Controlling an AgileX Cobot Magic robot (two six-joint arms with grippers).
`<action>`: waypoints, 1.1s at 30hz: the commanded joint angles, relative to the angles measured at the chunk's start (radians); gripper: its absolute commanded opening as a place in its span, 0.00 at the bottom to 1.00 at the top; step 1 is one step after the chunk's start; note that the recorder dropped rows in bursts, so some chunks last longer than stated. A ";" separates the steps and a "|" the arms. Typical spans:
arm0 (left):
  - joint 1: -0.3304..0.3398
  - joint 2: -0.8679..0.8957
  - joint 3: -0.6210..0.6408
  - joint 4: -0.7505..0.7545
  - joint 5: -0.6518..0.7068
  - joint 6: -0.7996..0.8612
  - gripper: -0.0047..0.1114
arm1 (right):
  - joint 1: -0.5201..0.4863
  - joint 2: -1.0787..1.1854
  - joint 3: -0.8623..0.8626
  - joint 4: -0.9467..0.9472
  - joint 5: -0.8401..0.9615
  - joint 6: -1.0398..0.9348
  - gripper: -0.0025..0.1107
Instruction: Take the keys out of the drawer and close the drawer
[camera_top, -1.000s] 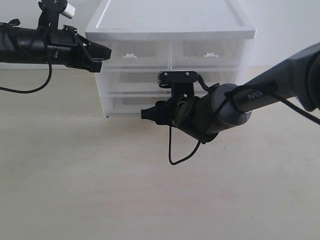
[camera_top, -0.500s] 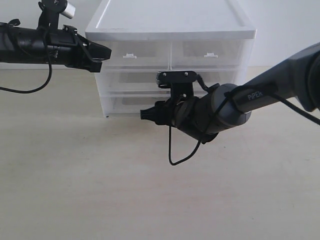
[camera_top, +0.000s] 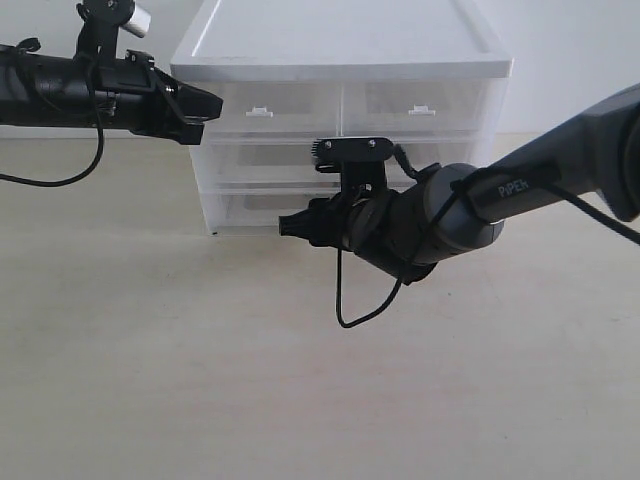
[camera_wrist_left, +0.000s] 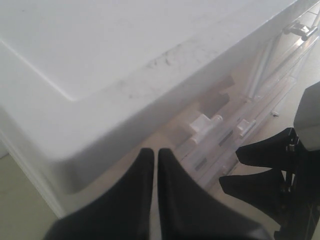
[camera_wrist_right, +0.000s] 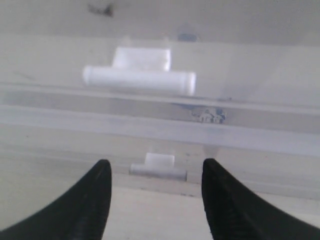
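Outwardly, in the exterior view, the white cabinet (camera_top: 340, 40) stood at the back of the tabletop (camera_top: 200, 380), and its lowest drawer (camera_top: 245, 210) looked pushed in, level with the tier above. The right pincer (camera_top: 290, 226) hung low in front of that drawer's face, near it, on an arm that came in from the right. The left pincer (camera_top: 208, 103) sat high beside the cabinet's top left corner, well apart from the lowest tier, so the right arm was plainly the nearer one. No keys showed; if they lay inside, the cloudy front hid them.

Next, the left wrist view showed the left pincer (camera_wrist_left: 154, 152) with its two dark fingers pressed almost together, nothing between them, pointed at the cabinet's top edge.

Last, the right wrist view showed the right pincer (camera_wrist_right: 156, 162) spread wide and empty. The drawer's small tab handle (camera_wrist_right: 158, 167) lay straight ahead in the gap, apart from both fingers. Its long axis ran across the gap, from one finger toward the other. The larger handle (camera_wrist_right: 139, 79) of the next tier up sat beyond it. By my reading, the opening pull depended on this line-up: a straight advance would put the fingers outside the tab's two ends, not on its flat faces.
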 joint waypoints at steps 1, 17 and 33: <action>0.008 0.008 -0.019 -0.058 -0.061 -0.010 0.08 | -0.006 -0.016 -0.014 -0.020 -0.049 -0.011 0.45; 0.008 0.008 -0.019 -0.058 -0.061 -0.010 0.08 | -0.006 -0.016 -0.014 -0.014 -0.034 -0.026 0.15; 0.008 0.008 -0.019 -0.058 -0.061 -0.010 0.08 | -0.006 -0.016 -0.014 -0.014 -0.011 -0.088 0.04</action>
